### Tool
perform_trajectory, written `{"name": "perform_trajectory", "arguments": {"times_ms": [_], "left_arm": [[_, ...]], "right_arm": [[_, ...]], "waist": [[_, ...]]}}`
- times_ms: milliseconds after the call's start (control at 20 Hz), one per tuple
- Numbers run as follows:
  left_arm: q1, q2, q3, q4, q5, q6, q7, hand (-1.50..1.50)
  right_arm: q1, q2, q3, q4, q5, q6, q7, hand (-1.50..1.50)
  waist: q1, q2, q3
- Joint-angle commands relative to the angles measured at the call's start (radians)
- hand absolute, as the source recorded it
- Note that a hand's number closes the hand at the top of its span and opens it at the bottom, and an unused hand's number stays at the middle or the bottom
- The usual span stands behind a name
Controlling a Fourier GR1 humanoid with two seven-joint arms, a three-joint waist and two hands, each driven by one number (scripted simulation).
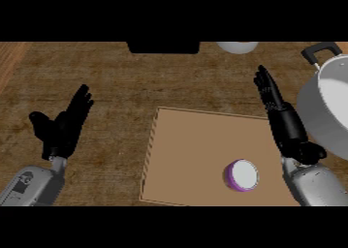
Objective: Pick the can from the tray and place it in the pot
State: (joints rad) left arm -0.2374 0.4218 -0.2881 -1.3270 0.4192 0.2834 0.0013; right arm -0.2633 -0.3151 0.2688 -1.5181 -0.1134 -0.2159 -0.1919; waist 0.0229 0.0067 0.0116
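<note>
Head view, looking steeply down on a brown wood-grain surface (134,82). A flat tan tray (197,145) fills the lower centre of the frame. The can (242,175), seen end-on with a pale top and purple rim, stands on the tray near its lower right corner. The grey pot (334,116), with a black handle at its upper edge, sits at the right edge of the frame, partly cut off, just beside the tray's right side. The right hand (284,121) lies over the tray's right edge, between can and pot, its fingers straight and released, pointing toward the top of the frame; it holds nothing and is apart from the can. The left hand (62,128) shows at the left of the frame, well apart from the tray, fingers extended upward and released, thumb spread to the left. A dark object (164,47) and a pale round object (237,46) are cut off at the upper edge.
</note>
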Motion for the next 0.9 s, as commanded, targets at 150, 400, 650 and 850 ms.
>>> {"name": "perform_trajectory", "arguments": {"times_ms": [150,400,650,850], "left_arm": [[-0.001,0.092,0.112,-0.113,-0.016,0.07,0.026,0.0],[0.02,0.073,0.13,-0.137,-0.005,0.096,0.022,0.0],[0.014,0.069,0.129,-0.245,-0.025,0.131,0.122,0.0],[0.016,0.017,0.117,-0.232,-0.079,0.138,0.1,0.0]], "right_arm": [[0.158,-0.072,-0.194,-0.046,-0.027,-0.112,0.007,1.5],[0.318,-0.158,-0.261,0.05,0.185,-0.335,0.03,-1.5],[0.551,-0.071,-0.244,-0.264,0.128,-0.318,-0.167,-1.5],[0.651,-0.1,-0.18,-0.43,0.229,-0.294,-0.091,-1.5]], "waist": [[-0.041,-0.02,-0.01],[-0.058,-0.019,-0.012],[-0.044,-0.013,-0.011],[-0.037,-0.009,-0.012]]}}
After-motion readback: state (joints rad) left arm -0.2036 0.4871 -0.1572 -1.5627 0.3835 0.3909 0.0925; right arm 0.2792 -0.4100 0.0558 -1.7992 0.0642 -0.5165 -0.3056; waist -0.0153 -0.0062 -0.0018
